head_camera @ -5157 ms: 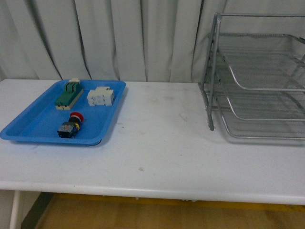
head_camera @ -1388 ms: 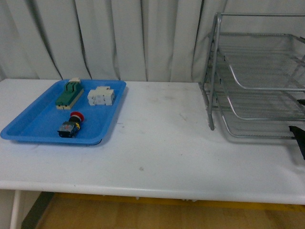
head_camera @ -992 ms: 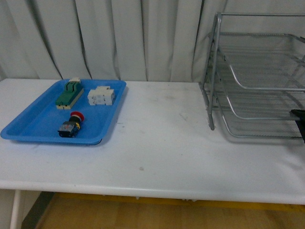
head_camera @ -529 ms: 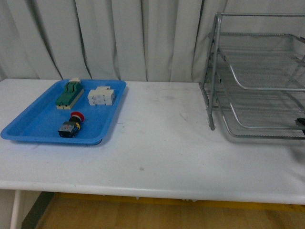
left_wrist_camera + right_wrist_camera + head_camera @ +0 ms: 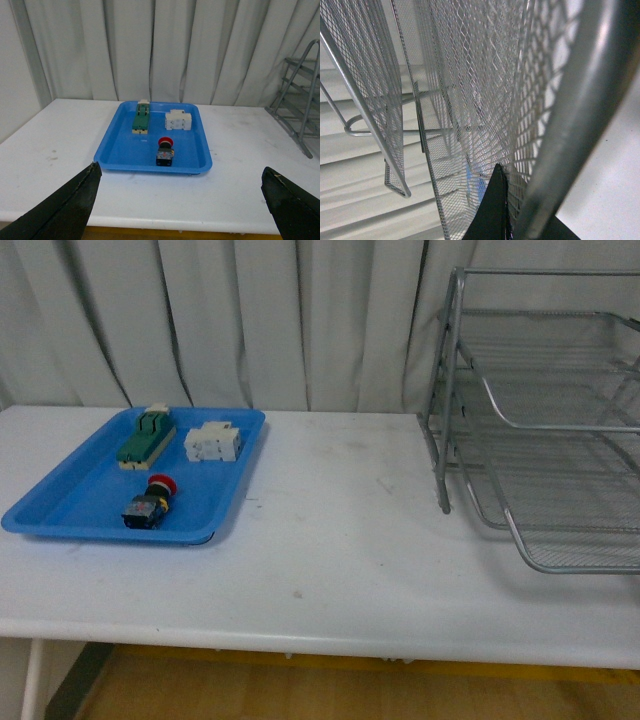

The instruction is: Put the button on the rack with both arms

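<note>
Blue tray (image 5: 75,495) holds button (image 5: 150,502), right claw (image 5: 520,225) grips rack (image 5: 540,272)

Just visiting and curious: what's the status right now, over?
Left gripper open, facing blue tray. Right gripper seemingly shut on middle shelf rim of rack. Button lying in tray, untouched. Nothing seen blocking it.

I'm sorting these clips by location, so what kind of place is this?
Probably a lab or test bench rather than a home. A bare white table stands against a plain grey curtain, with a blue tray holding a red-capped push button and a metal letter rack laid out like props.
</note>
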`<state>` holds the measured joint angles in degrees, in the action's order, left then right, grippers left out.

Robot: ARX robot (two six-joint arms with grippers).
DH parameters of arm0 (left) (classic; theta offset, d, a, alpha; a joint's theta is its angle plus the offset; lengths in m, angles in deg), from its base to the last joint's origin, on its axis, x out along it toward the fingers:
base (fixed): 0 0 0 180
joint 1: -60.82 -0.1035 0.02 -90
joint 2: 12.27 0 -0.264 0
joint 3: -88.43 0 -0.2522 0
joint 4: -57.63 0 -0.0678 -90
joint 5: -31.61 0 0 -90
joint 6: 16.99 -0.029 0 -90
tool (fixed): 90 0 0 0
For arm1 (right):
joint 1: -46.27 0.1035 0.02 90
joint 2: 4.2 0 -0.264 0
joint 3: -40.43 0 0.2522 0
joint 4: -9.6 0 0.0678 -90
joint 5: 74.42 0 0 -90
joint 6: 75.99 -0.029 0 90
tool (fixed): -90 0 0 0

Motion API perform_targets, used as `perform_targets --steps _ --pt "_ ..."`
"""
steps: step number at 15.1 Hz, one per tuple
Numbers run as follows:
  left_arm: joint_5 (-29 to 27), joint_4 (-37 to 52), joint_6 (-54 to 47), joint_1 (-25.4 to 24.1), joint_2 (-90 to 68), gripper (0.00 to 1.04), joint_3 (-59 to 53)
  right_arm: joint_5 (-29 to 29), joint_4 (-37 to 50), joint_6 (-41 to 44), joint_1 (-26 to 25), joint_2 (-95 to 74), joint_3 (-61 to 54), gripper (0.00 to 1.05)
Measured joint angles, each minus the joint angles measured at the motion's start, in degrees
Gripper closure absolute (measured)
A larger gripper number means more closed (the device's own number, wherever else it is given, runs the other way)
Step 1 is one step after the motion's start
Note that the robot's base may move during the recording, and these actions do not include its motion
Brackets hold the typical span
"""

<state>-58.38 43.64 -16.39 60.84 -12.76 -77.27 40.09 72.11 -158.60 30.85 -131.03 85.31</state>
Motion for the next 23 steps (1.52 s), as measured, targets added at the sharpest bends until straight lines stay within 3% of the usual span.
perform_targets --steps 1,9,15,17,18,20,21,23 --pt "0.0 0.0 0.0 0.0 0.0 0.07 0.0 0.5 0.0 0.1 -0.2 0.1 -0.1 1.00" --pt "0.0 0.0 0.0 0.0 0.0 0.07 0.0 -0.3 -2.6 -2.3 -1.1 5.6 -5.1 0.05" --pt "0.0 0.0 0.0 0.0 0.0 0.07 0.0 1.2 -2.6 -0.9 -1.2 26.5 -21.3 0.06" --pt "0.0 0.0 0.0 0.0 0.0 0.07 0.0 -7.5 -25.3 23.3 0.1 54.0 -24.1 0.26" --pt "0.0 0.0 0.0 0.0 0.0 0.07 0.0 -9.0 -34.8 40.7 0.0 71.1 -24.0 0.39" --pt "0.0 0.0 0.0 0.0 0.0 0.07 0.0 -9.4 -51.6 66.1 0.2 92.4 -25.9 0.63" --pt "0.0 0.0 0.0 0.0 0.0 0.07 0.0 -11.0 -55.7 73.9 1.8 99.4 -27.5 0.76" --pt "0.0 0.0 0.0 0.0 0.0 0.07 0.0 -14.1 -57.9 80.0 5.4 105.6 -27.8 1.02"
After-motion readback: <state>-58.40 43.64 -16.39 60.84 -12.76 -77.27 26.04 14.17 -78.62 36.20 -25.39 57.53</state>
